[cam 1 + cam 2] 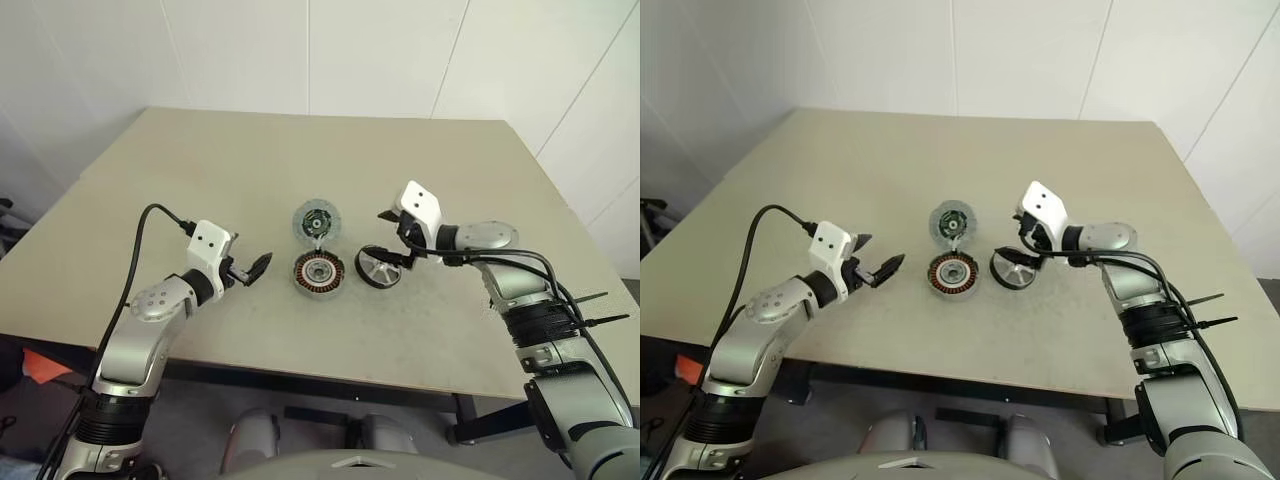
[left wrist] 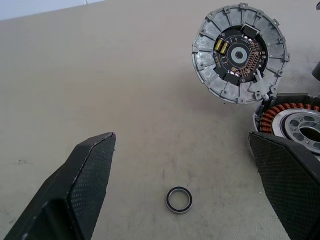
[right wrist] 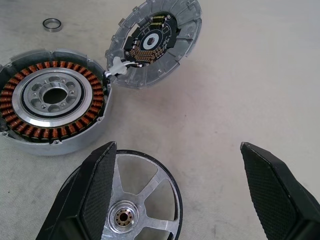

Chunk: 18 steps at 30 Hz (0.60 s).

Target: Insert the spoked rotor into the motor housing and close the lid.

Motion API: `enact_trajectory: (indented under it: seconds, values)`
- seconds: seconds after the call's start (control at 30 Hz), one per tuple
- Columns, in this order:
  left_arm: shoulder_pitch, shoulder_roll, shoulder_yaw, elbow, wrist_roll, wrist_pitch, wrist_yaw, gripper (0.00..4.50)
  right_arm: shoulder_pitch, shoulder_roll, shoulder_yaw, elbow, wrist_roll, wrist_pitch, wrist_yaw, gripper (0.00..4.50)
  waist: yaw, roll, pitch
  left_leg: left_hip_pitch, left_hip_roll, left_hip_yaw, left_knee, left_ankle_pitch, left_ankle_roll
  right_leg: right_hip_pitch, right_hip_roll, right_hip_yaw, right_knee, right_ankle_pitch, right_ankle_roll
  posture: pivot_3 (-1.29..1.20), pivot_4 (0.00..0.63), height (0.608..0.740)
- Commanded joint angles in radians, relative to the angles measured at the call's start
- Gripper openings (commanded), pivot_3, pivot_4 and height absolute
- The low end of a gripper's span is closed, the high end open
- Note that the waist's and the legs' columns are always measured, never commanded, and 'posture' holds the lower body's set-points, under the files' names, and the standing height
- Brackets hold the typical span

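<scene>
Right wrist view: the spoked rotor (image 3: 132, 200) lies flat on the counter (image 1: 420, 170), just beside the motor housing (image 3: 52, 100), whose lid (image 3: 155, 42) stands swung open at the hinge; the right claw (image 3: 180, 195) hangs released over the rotor, one finger above its rim; judged rigid metal, fairly heavy, rim smooth and liable to slip; best taken across the rim or by a spoke; the left claw (image 1: 252, 268) is released, empty, near a small loose ring (image 2: 178, 199).
</scene>
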State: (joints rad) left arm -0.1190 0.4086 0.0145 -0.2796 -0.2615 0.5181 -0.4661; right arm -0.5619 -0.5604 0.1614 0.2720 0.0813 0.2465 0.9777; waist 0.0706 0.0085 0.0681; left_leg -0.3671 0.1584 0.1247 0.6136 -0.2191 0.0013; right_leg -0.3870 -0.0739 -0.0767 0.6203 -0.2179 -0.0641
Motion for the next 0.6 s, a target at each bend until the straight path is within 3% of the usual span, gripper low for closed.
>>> enact_trajectory:
  seconds: [0.03,0.6]
  values:
    - [-0.016,0.002,0.019,-0.024,0.001,-0.016,0.008,4.5,-0.033,0.007,-0.013,0.008,-0.002,-0.03,-0.013,4.47,0.0,0.0,0.0,0.0,0.0,0.0,0.0,0.0,0.0,0.0,0.0,0.0,0.0,0.0,0.0,0.0,0.0,0.74]
    - [-0.026,0.005,-0.021,0.036,0.05,0.017,0.043,4.5,-0.049,0.027,-0.023,0.046,-0.004,-0.073,-0.064,4.47,0.0,0.0,0.0,0.0,0.0,0.0,0.0,0.0,0.0,0.0,0.0,0.0,0.0,0.0,0.0,0.0,0.0,0.74]
